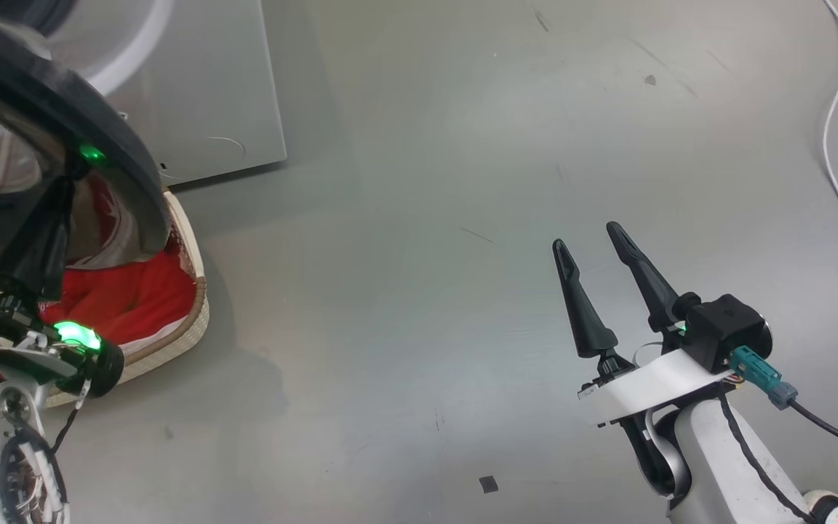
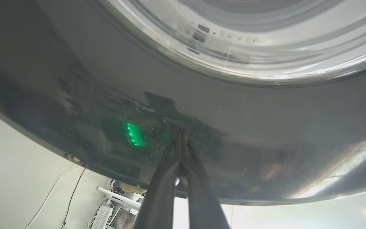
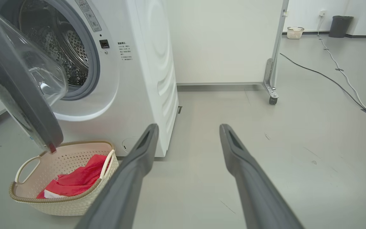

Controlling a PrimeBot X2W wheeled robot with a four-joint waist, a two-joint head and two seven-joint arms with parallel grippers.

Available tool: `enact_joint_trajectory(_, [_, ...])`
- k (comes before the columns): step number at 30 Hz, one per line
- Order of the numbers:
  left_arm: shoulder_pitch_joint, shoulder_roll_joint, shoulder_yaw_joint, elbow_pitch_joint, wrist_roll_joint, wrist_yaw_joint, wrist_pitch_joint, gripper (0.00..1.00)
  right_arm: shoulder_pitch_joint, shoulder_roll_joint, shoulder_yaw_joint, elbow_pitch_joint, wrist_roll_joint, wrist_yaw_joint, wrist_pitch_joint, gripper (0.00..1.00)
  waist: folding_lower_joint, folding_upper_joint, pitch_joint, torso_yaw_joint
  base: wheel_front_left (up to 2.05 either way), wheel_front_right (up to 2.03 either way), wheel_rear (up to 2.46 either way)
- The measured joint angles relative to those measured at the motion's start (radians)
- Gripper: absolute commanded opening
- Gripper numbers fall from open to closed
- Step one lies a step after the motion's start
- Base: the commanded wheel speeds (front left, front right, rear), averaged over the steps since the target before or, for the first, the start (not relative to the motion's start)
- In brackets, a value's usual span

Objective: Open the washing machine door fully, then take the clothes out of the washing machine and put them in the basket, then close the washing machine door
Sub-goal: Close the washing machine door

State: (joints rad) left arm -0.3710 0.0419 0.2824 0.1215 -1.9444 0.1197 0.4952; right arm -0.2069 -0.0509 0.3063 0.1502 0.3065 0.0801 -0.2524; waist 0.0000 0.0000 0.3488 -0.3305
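Door rim (image 2: 281,127) against left gripper (image 2: 180,136)

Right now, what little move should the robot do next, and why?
Probably push the washing machine door toward the washing machine with the left gripper. The red clothes lie in the basket, the visible part of the drum shows bare steel, and the door stands ajar. The left gripper's shut tips touch the door's black rim.
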Motion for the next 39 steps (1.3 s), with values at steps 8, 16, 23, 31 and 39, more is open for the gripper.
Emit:
enact_joint_trajectory(8, [-0.032,-0.006,-0.03,0.033,-0.015,0.0,-0.017,0.0,0.0,0.002,-0.019,-0.005,0.001,-0.017,0.0,1.0,0.0,0.0,-0.002,-0.026,0.0,0.0,0.0])
enact_joint_trajectory(16, [-0.034,-0.009,-0.067,0.075,-0.013,-0.024,-0.026,0.0,0.001,0.002,-0.046,-0.009,-0.011,-0.022,0.0,1.0,0.0,0.0,-0.024,0.003,0.0,0.0,0.0])
enact_joint_trajectory(23, [0.001,0.0,-0.131,0.105,0.078,-0.082,-0.013,0.0,0.002,0.002,-0.065,-0.012,-0.027,-0.021,0.0,1.0,0.0,0.0,-0.062,0.042,0.0,0.0,0.0])
enact_joint_trajectory(31, [0.135,0.147,-0.349,0.121,0.481,-0.2,-0.028,0.0,0.036,-0.005,-0.1,-0.012,-0.041,-0.021,0.0,1.0,0.0,0.0,-0.12,0.1,0.0,0.0,0.0])
enact_joint_trajectory(39, [0.172,0.221,-0.421,0.096,0.816,-0.232,-0.211,0.0,0.07,-0.024,-0.127,-0.015,-0.051,-0.021,0.0,1.0,0.0,0.0,-0.173,0.179,0.0,0.0,0.0])
